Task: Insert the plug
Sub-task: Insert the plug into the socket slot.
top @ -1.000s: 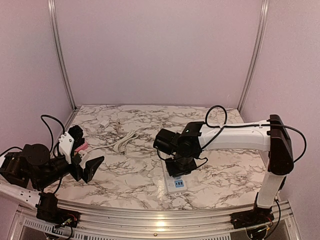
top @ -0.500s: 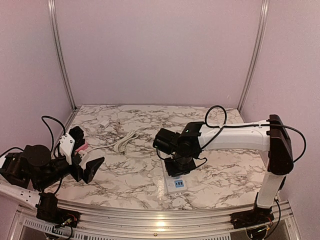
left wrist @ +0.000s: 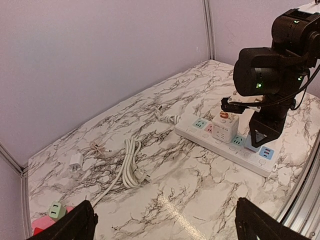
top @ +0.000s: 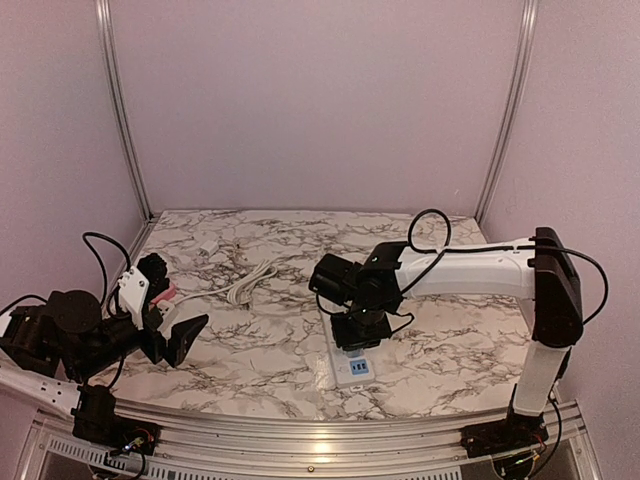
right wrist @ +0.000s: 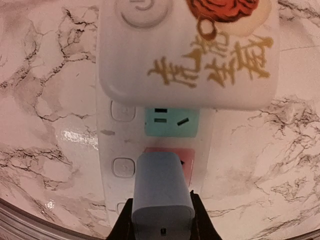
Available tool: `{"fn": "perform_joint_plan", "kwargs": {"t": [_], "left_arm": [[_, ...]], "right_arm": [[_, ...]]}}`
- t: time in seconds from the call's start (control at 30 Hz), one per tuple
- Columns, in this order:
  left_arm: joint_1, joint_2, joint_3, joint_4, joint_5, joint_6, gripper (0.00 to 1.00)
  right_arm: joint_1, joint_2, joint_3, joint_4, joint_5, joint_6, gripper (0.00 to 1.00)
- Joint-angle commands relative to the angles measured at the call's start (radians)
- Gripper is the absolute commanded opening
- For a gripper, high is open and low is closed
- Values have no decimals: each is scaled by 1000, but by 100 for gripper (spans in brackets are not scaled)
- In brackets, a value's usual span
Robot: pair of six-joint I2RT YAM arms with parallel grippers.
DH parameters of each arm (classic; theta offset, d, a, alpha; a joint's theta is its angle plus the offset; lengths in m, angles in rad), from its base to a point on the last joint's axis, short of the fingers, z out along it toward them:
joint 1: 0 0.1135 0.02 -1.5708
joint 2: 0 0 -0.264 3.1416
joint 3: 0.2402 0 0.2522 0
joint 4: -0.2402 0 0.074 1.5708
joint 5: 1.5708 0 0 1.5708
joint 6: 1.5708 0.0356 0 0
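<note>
Our left end effector (top: 168,318) hangs wide apart and empty at the left of the marble-patterned table (top: 250,365). Our right end effector (top: 356,338) is clamped on the pale blue rectangular plug (right wrist: 162,190), over the pink socket (right wrist: 187,159) of the long white power strip (right wrist: 116,142). If the prongs miss the slots, pressing could tilt the plug or shove the strip.

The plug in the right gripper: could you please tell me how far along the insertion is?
Done: the right gripper holds the blue-grey plug clamped and lined up at the pink socket of the power strip, beside the free teal socket. In hand: pressing it in; whether it is fully seated cannot be told. Left: finish the push, then release. The left gripper hangs open and empty, off to the side.
</note>
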Motion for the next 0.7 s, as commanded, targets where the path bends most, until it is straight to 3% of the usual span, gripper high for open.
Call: {"fn": "perform_joint_plan", "kwargs": {"t": [0.0,0.67], "left_arm": [[-2,-19,-9,-1,5,-5,99],[-2,-27,-10,0,4,-4,99]], "right_arm": [[-18,31,-13,-9,9,16,0],[-32,190,-88,-1,-120,-30,0]]}}
